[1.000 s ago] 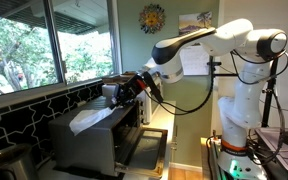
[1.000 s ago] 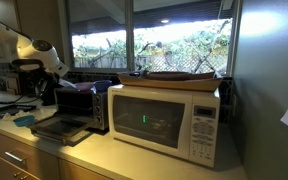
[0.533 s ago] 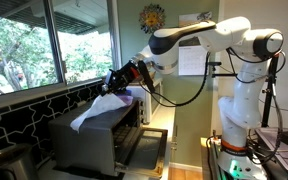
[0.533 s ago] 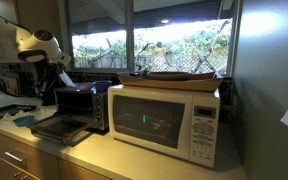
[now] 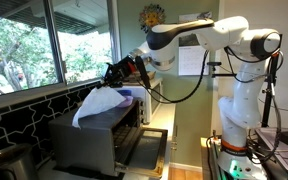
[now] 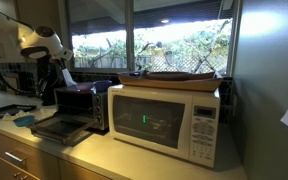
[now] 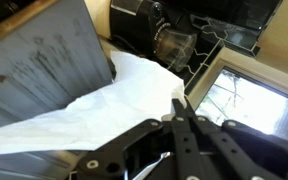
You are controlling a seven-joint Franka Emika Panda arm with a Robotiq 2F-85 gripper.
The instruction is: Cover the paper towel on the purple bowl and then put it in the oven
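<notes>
My gripper (image 5: 115, 72) is shut on one edge of the white paper towel (image 5: 97, 104), which hangs from it, lifted above the top of the grey oven (image 5: 92, 140). A small patch of the purple bowl (image 5: 132, 95) shows on the oven top beside the towel. In an exterior view the gripper (image 6: 56, 68) holds the towel (image 6: 66, 77) above the oven (image 6: 81, 104), whose door (image 6: 54, 128) is folded down. In the wrist view the shut fingers (image 7: 179, 108) pinch the towel (image 7: 104, 105), which drapes over the oven top (image 7: 39, 60). The bowl is hidden there.
A white microwave (image 6: 169, 118) with a flat tray on top stands beside the oven. Windows (image 5: 44, 45) run close behind the counter. A dark appliance with a glass jug (image 7: 174, 42) stands beyond the oven. The oven door (image 5: 144, 150) juts out over the counter.
My gripper has risen and moved toward the window, lifting the paper towel from lying on the oven top to hanging above it.
</notes>
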